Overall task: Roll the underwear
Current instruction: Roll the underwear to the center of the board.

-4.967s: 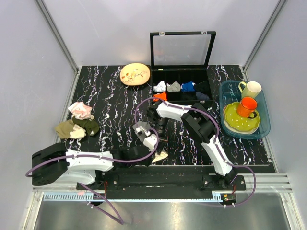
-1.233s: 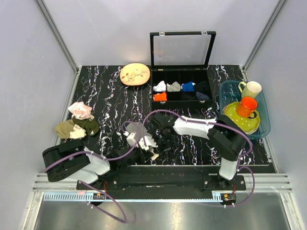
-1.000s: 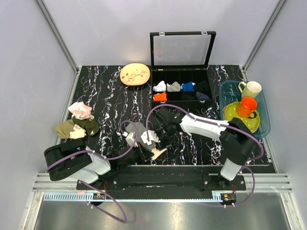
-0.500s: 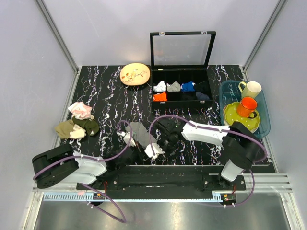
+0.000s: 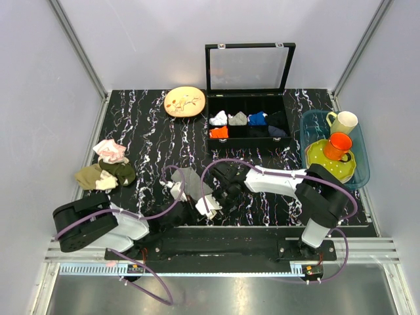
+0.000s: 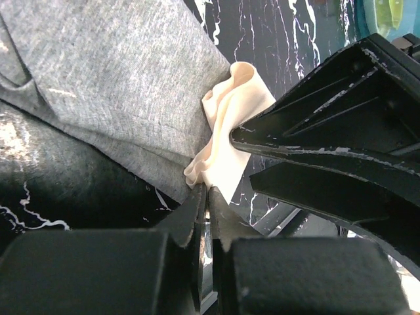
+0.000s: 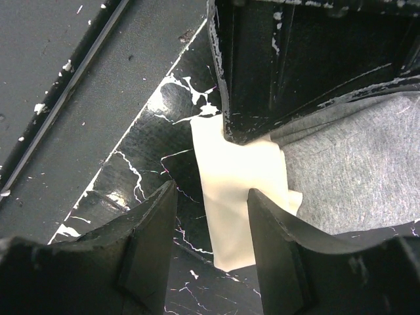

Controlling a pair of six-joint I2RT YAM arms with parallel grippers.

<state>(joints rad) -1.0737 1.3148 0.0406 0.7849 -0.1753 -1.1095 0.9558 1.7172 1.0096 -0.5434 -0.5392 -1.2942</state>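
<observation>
1. Cream edging of the underwear (image 6: 118, 79) is pinched between the tightly closed fingers of my left hand (image 6: 205, 197), low over the near edge of the counter (image 5: 151, 138).
2. My right hand (image 7: 210, 193) faces it from the right, close in, with its fingers partly open. The same cream edging lies flat on the counter in the gap between them.
3. The grey body of the garment spreads away from both hands across the black marbled surface.
4. Farther off to the left lie olive-green and tan cloths (image 5: 105, 176), with a pink-and-white cloth (image 5: 110, 151) just behind them.
5. At the back stands a black compartment box (image 5: 246, 143), its lid raised and small cloths inside. A plate (image 5: 184, 102) sits to its left and a blue tub (image 5: 361, 172) holding cups to its right.
</observation>
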